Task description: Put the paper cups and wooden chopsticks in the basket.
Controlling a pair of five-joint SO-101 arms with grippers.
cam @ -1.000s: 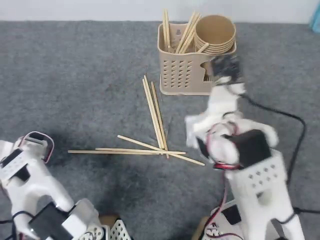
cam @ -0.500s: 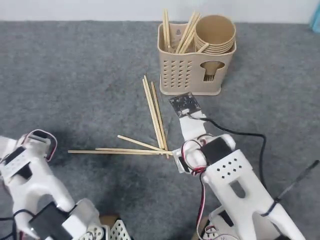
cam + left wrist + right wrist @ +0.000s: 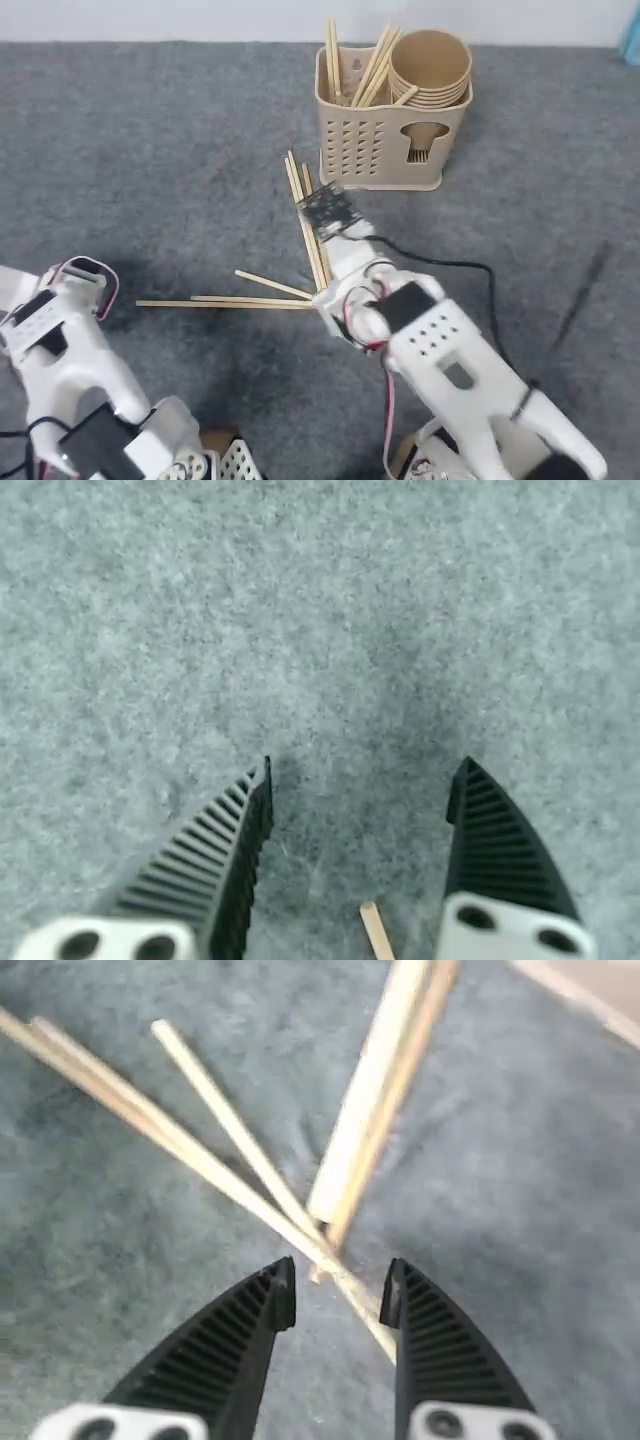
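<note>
In the high view, a stack of cups (image 3: 430, 62) and some chopsticks (image 3: 331, 55) are seen standing in the basket (image 3: 372, 140) at the far side of the grey desk (image 3: 150, 150). Loose chopsticks (image 3: 255, 300) lie scattered in front of it, and the right arm (image 3: 430, 340) is held over where they cross.

In the left wrist view, the left fingers (image 3: 225, 860) are spread wide above the desk, with one chopstick end between them.

In the right wrist view, the right fingers (image 3: 235, 1350) are parted just above crossing chopsticks; nothing is gripped.

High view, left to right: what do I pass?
From the left: left arm → loose chopsticks → basket. The right arm is left out, since it overlaps chopsticks and basket.
</note>
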